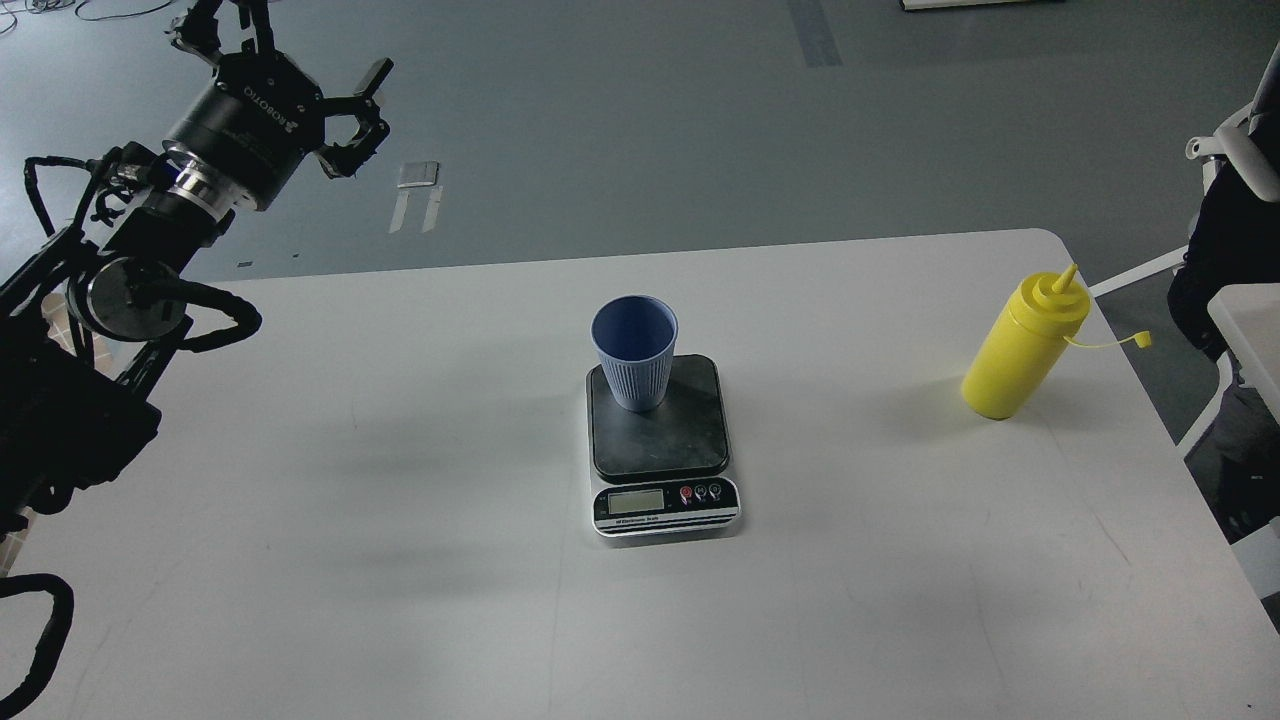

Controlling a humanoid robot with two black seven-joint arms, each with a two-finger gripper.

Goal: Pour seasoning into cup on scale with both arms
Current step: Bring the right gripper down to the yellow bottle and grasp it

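The light blue ribbed cup (pixel 634 352) stands upright on the back left part of the scale's (pixel 662 440) dark plate, mid-table. The yellow squeeze bottle (pixel 1022 350) stands upright near the table's right edge, its small tethered cap (pixel 1140 341) hanging off to the right. My left gripper (pixel 290 50) is open and empty, held high beyond the table's far left corner, far from the cup. My right gripper is out of view.
The white table (pixel 400 500) has a rounded far right corner close to the bottle. Dark and white objects (pixel 1215 250) stand just off the table's right edge. A small grey patch with tape marks (pixel 418 175) lies on the floor behind.
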